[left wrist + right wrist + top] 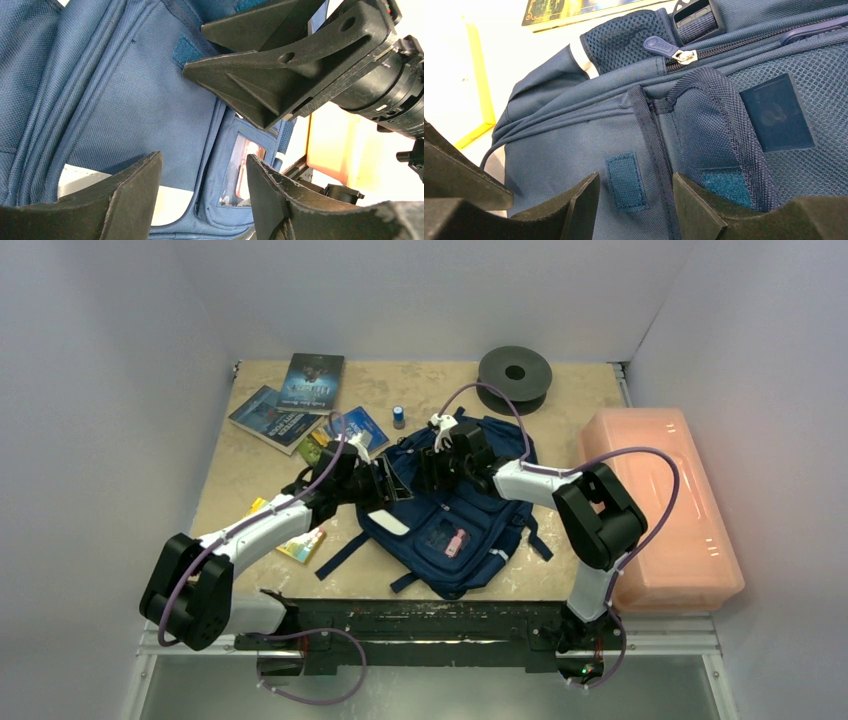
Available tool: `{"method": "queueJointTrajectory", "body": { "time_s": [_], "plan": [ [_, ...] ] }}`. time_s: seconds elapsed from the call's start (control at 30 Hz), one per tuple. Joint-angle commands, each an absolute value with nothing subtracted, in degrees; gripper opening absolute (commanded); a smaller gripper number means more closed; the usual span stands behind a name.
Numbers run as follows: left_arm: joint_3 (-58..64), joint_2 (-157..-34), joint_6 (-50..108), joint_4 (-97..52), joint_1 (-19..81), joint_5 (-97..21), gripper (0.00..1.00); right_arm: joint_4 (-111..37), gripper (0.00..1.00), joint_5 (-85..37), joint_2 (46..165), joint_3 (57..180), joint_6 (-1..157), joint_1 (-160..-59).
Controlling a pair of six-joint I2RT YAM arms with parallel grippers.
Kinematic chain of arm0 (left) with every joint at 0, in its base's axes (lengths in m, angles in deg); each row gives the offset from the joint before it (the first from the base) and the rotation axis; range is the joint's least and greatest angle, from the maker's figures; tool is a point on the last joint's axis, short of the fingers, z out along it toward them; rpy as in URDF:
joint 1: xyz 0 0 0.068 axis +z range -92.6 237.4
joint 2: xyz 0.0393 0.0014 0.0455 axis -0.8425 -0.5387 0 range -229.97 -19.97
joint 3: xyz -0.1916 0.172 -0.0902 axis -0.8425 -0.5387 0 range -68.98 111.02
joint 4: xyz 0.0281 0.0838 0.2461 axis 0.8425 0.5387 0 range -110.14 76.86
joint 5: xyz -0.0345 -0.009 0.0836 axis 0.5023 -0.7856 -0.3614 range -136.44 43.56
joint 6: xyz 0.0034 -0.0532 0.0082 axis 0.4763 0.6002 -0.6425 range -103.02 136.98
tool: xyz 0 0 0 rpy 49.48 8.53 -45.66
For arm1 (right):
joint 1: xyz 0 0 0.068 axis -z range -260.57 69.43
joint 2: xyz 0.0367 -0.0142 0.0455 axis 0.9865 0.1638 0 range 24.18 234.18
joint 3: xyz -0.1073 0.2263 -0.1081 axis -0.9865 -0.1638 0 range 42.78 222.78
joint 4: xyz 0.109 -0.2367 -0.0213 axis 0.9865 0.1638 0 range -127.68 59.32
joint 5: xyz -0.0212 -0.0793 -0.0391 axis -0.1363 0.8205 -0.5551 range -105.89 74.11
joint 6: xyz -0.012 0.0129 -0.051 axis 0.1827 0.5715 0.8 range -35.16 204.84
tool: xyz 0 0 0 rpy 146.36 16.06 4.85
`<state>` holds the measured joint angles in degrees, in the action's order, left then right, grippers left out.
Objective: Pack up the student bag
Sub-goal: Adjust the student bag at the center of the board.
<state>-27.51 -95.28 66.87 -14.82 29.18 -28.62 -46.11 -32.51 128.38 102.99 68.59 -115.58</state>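
Several books (313,378) (spool (515,375) too) lie beyond student bag (470,515).

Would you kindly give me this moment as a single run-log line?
phase: packing backpack | left gripper: open, over backpack, empty | right gripper: open, over backpack, empty | books: outside backpack

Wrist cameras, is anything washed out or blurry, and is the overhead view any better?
Left wrist: the background right of the student bag blows out to white. Right wrist: the table is washed out pale, while the bag's weave stays sharp. Top external: even light, only the pink box glows bright.
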Motion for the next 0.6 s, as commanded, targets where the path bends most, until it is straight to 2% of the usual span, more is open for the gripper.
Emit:
{"method": "queueJointTrajectory", "body": {
  "time_s": [0.0,0.13,0.23,0.33,0.57],
  "plan": [
    [-25.6,-95.7,65.6,-15.5,28.8,-28.8,0.62,-43.5,0.59,-41.7,130.3,103.3,68.4,-113.9],
    [-23.5,-96.0,65.4,-12.5,28.8,-29.5,0.61,-53.1,0.51,-57.2,129.5,99.2,61.6,-113.3],
    [-18.7,-97.7,66.3,-4.1,29.0,-33.4,0.53,-60.5,0.40,-64.5,128.6,96.3,55.7,-111.3],
    [-11.9,-102.5,66.7,5.5,29.1,-35.5,0.46,-67.2,0.27,-67.4,128.1,93.8,50.9,-108.9],
    [-0.6,-109.8,65.7,12.5,27.1,-36.5,0.44,-75.1,0.21,-68.3,126.8,91.2,47.8,-107.2]
  ]
}}
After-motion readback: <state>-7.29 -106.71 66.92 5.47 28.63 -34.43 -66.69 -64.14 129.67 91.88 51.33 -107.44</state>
